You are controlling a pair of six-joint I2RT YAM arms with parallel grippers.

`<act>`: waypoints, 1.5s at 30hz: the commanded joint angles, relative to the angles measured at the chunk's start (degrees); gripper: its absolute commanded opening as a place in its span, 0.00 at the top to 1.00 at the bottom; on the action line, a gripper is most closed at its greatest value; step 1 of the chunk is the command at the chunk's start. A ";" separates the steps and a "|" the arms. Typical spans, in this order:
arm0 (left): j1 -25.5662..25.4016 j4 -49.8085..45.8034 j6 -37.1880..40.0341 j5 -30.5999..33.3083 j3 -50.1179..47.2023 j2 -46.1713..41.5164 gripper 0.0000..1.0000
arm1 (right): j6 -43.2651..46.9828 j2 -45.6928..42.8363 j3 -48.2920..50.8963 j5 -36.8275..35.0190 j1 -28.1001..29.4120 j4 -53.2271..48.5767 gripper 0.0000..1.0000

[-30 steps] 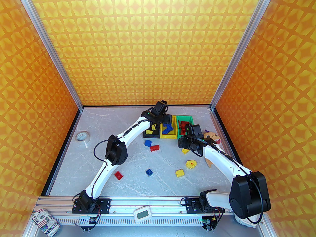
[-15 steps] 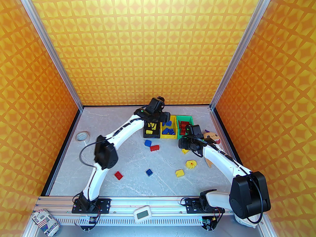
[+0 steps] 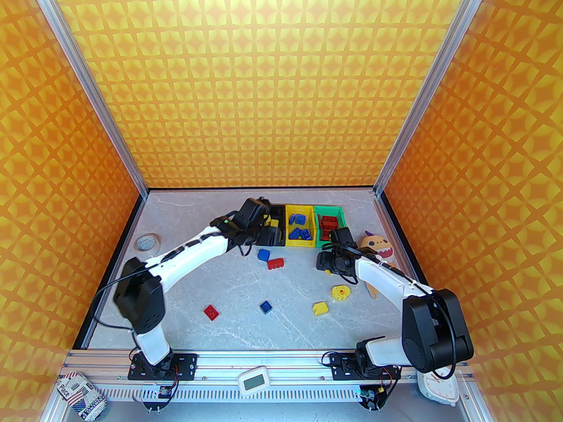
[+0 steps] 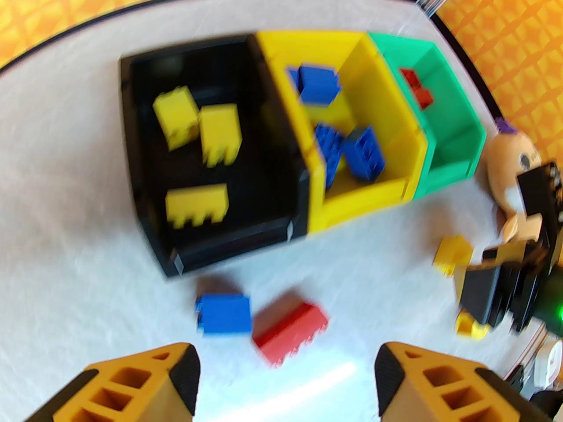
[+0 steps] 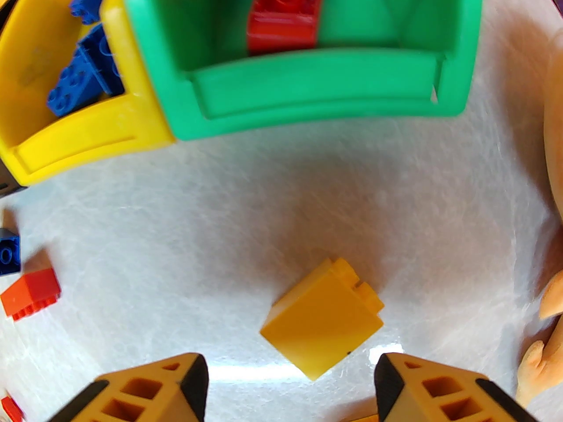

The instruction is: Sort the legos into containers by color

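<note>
A: Left fingers [image 4: 132,385] apart, nothing between; wrist view smeared. From above, left arm [image 3: 189,253] hides part of the black bin [image 4: 228,242].
B: Contents?
A: Three yellow legos [image 4: 198,205] there; blue legos [image 4: 363,156] in yellow bin [image 4: 360,202], red legos [image 4: 418,88] in green bin [image 4: 453,161]. Right fingers [image 5: 145,389] apart, yellow brick [image 5: 321,317] loose on the surface [image 5: 220,235] just ahead. Plush monster [image 5: 554,147] cut off at right.

Green bin [image 5: 308,90] and yellow brick [image 5: 321,319] look smooth plastic; the tabletop [image 5: 211,222] shines.
</note>
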State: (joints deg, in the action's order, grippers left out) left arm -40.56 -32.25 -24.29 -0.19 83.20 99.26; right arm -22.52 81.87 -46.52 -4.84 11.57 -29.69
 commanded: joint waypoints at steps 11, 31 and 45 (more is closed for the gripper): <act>-0.14 2.23 -2.33 0.37 -4.72 -5.57 0.30 | -1.12 6.23 -0.50 -0.12 0.38 4.25 0.31; -0.14 0.42 -1.78 0.36 -3.91 -6.04 0.31 | 6.24 10.56 -4.84 -0.14 2.12 4.15 0.52; -0.14 -0.24 -1.36 0.36 -5.84 -8.51 0.31 | 8.18 5.71 -6.14 5.11 4.47 3.15 0.72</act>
State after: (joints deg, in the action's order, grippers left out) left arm -40.56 -31.53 -25.89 -0.19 78.28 92.58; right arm -15.27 91.48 -50.96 -2.22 15.11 -25.54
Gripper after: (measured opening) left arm 0.688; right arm 0.342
